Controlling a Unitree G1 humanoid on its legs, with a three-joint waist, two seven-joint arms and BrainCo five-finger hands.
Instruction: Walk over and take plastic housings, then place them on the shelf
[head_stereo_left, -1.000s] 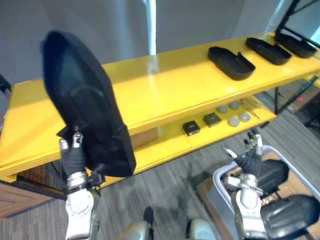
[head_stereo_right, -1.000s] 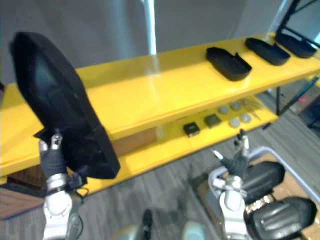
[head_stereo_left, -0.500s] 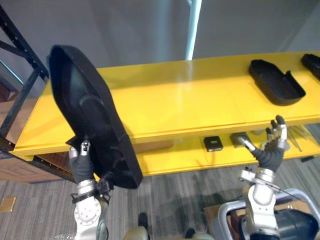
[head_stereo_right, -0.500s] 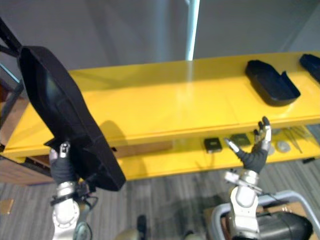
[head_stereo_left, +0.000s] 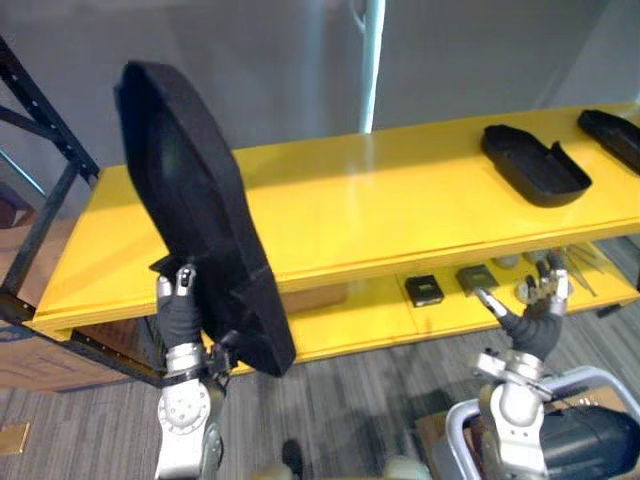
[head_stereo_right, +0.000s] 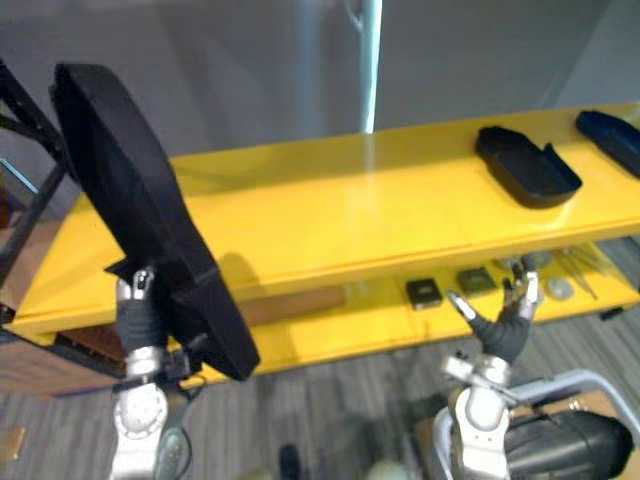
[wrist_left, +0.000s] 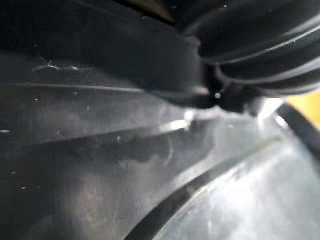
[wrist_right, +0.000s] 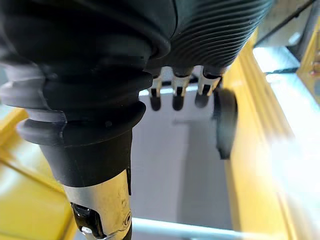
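Note:
My left hand (head_stereo_left: 180, 312) holds a large black plastic housing (head_stereo_left: 195, 210) upright by its lower edge, in front of the left part of the yellow shelf (head_stereo_left: 380, 210). Its glossy black surface (wrist_left: 100, 165) lies right against the wrist. Two more black housings (head_stereo_left: 530, 165) (head_stereo_left: 612, 135) lie on the shelf's top board at the right. My right hand (head_stereo_left: 535, 325) is open, fingers (wrist_right: 175, 92) straight, low in front of the lower board and holding nothing.
Small black boxes (head_stereo_left: 424, 290) and grey discs (head_stereo_left: 505, 262) lie on the lower yellow board. A black rack frame (head_stereo_left: 40, 150) stands at the shelf's left end. A metal-railed cart with dark housings (head_stereo_left: 590, 440) sits at my lower right.
The camera has swung left, so the shelf shows more squarely. The housing stays upright in my left hand. My right hand has come away from the cart, still open.

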